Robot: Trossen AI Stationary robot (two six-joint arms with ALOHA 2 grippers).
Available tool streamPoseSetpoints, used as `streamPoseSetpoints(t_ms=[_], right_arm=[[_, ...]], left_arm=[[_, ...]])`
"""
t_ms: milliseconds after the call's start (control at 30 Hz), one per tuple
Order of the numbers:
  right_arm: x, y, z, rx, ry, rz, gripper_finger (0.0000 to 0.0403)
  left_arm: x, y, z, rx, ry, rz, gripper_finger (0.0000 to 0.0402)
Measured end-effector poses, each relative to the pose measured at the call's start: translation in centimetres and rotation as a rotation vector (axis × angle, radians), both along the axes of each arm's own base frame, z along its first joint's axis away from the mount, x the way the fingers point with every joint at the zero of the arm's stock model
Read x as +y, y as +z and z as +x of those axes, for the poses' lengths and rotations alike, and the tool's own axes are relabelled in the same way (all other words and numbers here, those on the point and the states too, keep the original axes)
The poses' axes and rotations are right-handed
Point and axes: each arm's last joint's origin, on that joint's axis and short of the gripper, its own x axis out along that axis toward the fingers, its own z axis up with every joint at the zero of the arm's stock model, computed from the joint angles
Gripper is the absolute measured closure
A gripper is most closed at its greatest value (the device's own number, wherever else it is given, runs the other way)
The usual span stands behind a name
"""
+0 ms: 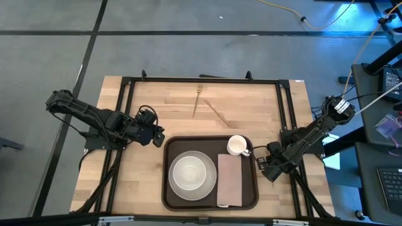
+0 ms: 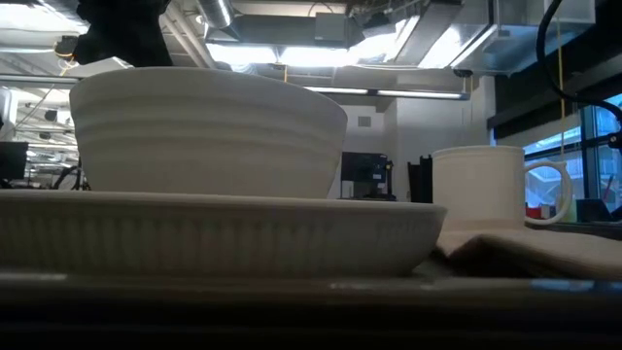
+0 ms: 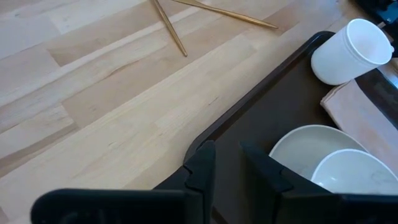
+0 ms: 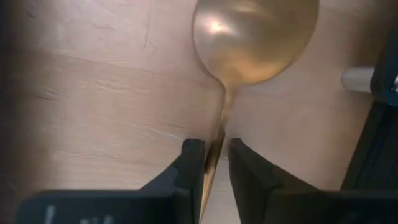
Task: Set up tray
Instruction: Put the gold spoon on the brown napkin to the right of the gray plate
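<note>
While the right pincer (image 4: 211, 163) closes on a gold spoon (image 4: 252, 40) by its handle — fingers either side of it, not yet pressing, on the counter (image 1: 176, 100) just right of the tray (image 1: 210, 202) — the left pincer (image 3: 227, 168) hovers over the tray's left rim, nearly closed and holding nothing. On the tray are a bowl on a plate (image 1: 190, 174), a napkin (image 1: 230, 181) and a cup (image 1: 237, 145). Gripping the thin handle probably suits a lift toward the napkin. Two gold utensils (image 1: 207, 107) lie farther back.
</note>
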Motion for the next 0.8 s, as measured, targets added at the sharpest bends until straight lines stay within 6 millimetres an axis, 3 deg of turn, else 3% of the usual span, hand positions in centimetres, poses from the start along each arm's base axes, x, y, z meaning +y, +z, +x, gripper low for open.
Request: streamPoseSetpoints(t_ms=[433, 800], right_arm=[[0.0, 0.3, 0.0, 0.023, 0.053, -0.005, 0.0395], [0.3, 3.9, 0.3, -0.065, 0.052, 0.063, 0.0397]], left_arm=[[0.0, 0.0, 0.0, 0.000, 0.000, 0.000, 0.0343], [0.0, 0.0, 0.0, 0.001, -0.001, -0.001, 0.0343]])
